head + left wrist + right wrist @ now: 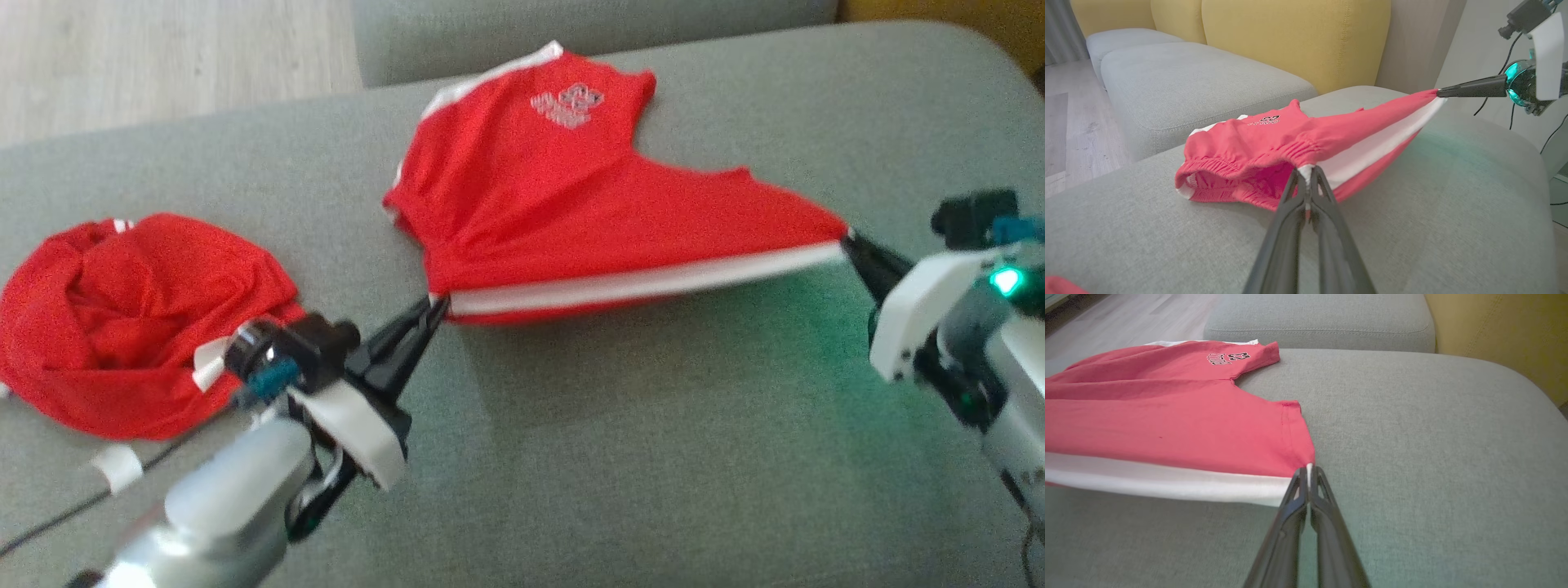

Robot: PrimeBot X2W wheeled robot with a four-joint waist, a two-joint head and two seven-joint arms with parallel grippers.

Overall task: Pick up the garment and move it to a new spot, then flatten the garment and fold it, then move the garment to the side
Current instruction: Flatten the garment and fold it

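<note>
Red shorts pulled taut over a grey woven sofa
Left gripper and right gripper each clench an end of the white stripe, lifting that edge; beyond, the creased cloth lies on the sofa, printed leg farthest

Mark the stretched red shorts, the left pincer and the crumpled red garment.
stretched red shorts (555,212), head view, middle of the red fabric.
left pincer (435,309), head view, fingertips clamped on the white stripe's end.
crumpled red garment (139,318), head view, centre of the heap.

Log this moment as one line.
left hand: shut on shorts | right hand: shut on shorts | shorts: stretched between hands, rest on cushion
</note>
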